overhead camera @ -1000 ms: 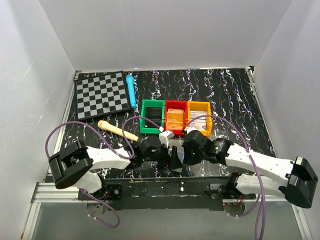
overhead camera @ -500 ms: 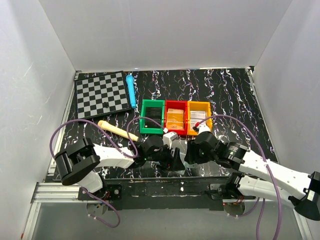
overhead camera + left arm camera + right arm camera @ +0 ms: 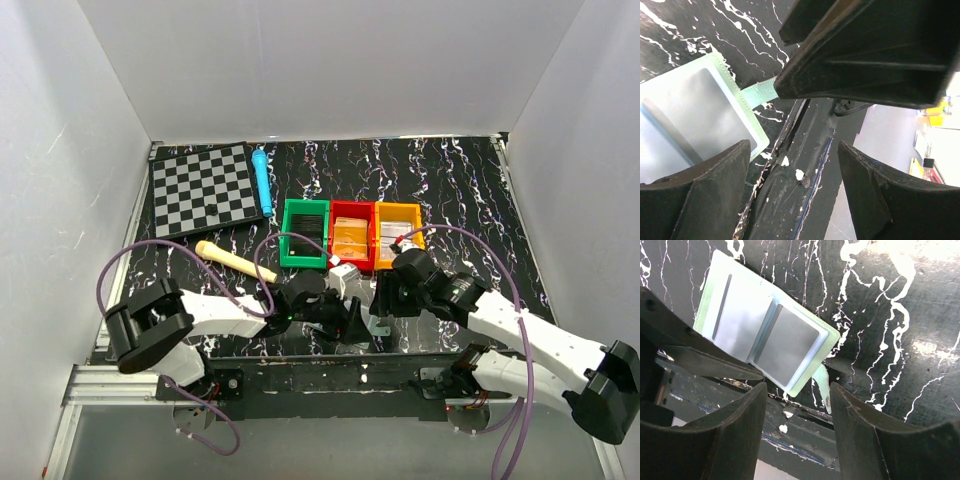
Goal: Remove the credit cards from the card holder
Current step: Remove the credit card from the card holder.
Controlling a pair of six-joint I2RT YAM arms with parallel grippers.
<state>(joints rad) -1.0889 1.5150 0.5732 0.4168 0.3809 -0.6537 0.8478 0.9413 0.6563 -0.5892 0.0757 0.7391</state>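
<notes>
The card holder (image 3: 762,342) lies open and flat on the black marbled table (image 3: 900,315), close to its front edge. It shows two pale panels with a grey rectangle in each clear pocket; I cannot tell whether these are credit cards. Its small green tab (image 3: 822,385) points toward the edge. My right gripper (image 3: 797,437) hangs open just above the tab and the holder's corner, holding nothing. My left gripper (image 3: 790,197) is open over the table's front rail, beside the card holder (image 3: 690,120). From above, both grippers (image 3: 350,322) (image 3: 385,305) cover the holder.
Green (image 3: 305,232), red (image 3: 350,235) and orange (image 3: 398,235) bins stand in a row behind the grippers, the red and orange ones holding flat pieces. A wooden stick (image 3: 235,260), a chessboard (image 3: 205,188) and a blue pen (image 3: 262,180) lie at the back left. The table's front edge is directly beneath the grippers.
My right gripper has opened from shut, and its arm has shifted, its elbow swinging out to the right. The left arm has barely moved.
</notes>
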